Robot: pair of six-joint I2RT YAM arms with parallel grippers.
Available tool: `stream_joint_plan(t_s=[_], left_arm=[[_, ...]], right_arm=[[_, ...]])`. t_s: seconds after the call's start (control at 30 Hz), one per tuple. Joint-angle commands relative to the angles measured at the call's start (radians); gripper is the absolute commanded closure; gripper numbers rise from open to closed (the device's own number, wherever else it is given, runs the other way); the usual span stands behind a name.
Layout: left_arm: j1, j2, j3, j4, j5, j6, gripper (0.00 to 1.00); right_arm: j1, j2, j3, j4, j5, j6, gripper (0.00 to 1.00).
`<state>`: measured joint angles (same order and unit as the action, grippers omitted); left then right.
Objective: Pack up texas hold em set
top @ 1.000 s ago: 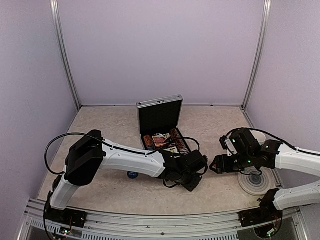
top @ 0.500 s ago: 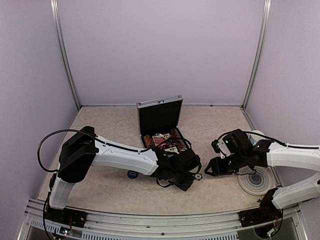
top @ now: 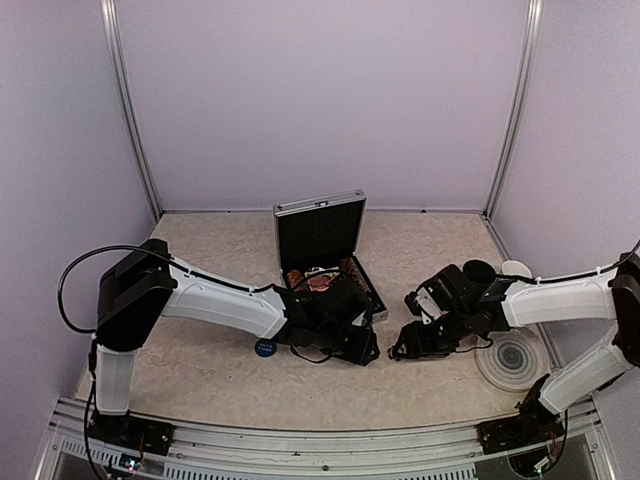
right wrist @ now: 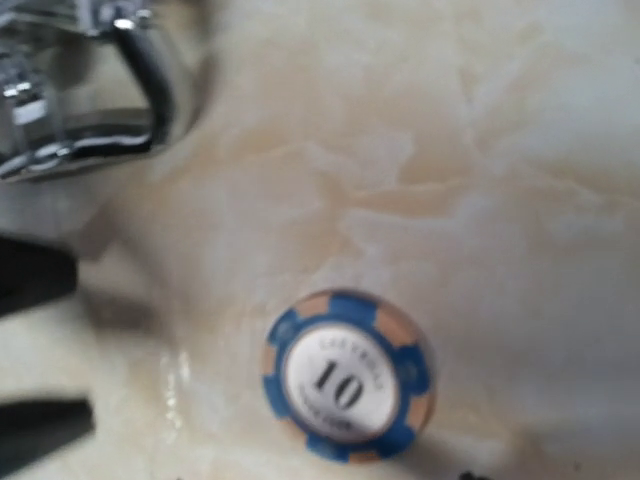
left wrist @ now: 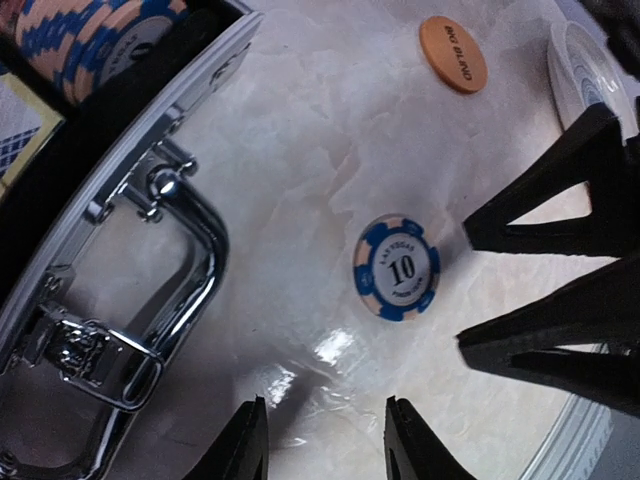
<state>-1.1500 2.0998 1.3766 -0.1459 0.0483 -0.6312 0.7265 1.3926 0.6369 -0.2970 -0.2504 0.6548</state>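
Left claw (left wrist: 325, 445): hangs low over the worktop (left wrist: 320, 130) just in front of the case, fingers a narrow gap apart, grips nothing.

Right claw (left wrist: 463, 288): comes in from the opposite side with tips facing the left claw, fingers spread moderately, grips nothing.

Loose chip (left wrist: 397, 267), blue and peach, marked 10: lies flat on the worktop ahead of the left claw and just beside the right claw's tips, touches neither.

Case (top: 318, 235): stands open beyond both claws, lid upright, black inside. Shows its shiny handle (left wrist: 190, 250) on the front wall, just beside the left claw.

Row of chips (left wrist: 70, 40), same blue and peach: sits on edge inside the case, off to the side of the left claw.

Orange button (left wrist: 453, 54), marked BIG BLIND: lies flat on the worktop farther ahead of the left claw, apart from the loose chip.

Blue button (top: 264, 348): lies on the worktop well behind the left claw, beside that arm's forearm.

Coaster (top: 512, 358): lies behind the right claw, near that arm.

Dark mug (top: 478, 270) and pale mug (top: 516, 268): stand side by side beyond the right arm, well apart from its claw.
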Motion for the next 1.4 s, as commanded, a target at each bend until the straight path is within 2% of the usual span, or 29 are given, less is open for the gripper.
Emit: stream_joint_plan(t_s=[0.0,0.2,0.4,0.5,0.67,0.93,1.1,1.17,1.37], left_arm=[[-0.001,0.037,0.044,0.072,0.066,-0.062,0.60],[0.021,0.078,0.022,0.134,0.166,-0.174,0.60],[0.060,0.083,-0.044,0.303,0.274,-0.299,0.59],[0.070,0.097,-0.034,0.323,0.297,-0.330,0.48],[0.074,0.133,-0.042,0.400,0.349,-0.396,0.42],[0.085,0.150,-0.096,0.546,0.400,-0.449,0.23],[0.085,0.157,-0.091,0.545,0.411,-0.453,0.08],[0.084,0.161,-0.088,0.540,0.413,-0.454,0.05],[0.083,0.165,-0.082,0.532,0.422,-0.455,0.04]], right_arm=[[0.004,0.043,0.020,0.054,-0.024,0.026,0.42],[-0.007,0.034,0.009,0.082,-0.058,0.053,0.42],[-0.060,-0.008,-0.054,0.137,-0.116,0.082,0.42],[-0.086,-0.007,-0.072,0.162,-0.138,0.085,0.42],[-0.100,0.013,-0.076,0.183,-0.166,0.081,0.47],[-0.120,0.025,-0.109,0.224,-0.201,0.097,0.56],[-0.121,0.044,-0.108,0.242,-0.220,0.103,0.58],[-0.121,0.052,-0.103,0.241,-0.220,0.101,0.58],[-0.121,0.065,-0.094,0.249,-0.227,0.103,0.55]])
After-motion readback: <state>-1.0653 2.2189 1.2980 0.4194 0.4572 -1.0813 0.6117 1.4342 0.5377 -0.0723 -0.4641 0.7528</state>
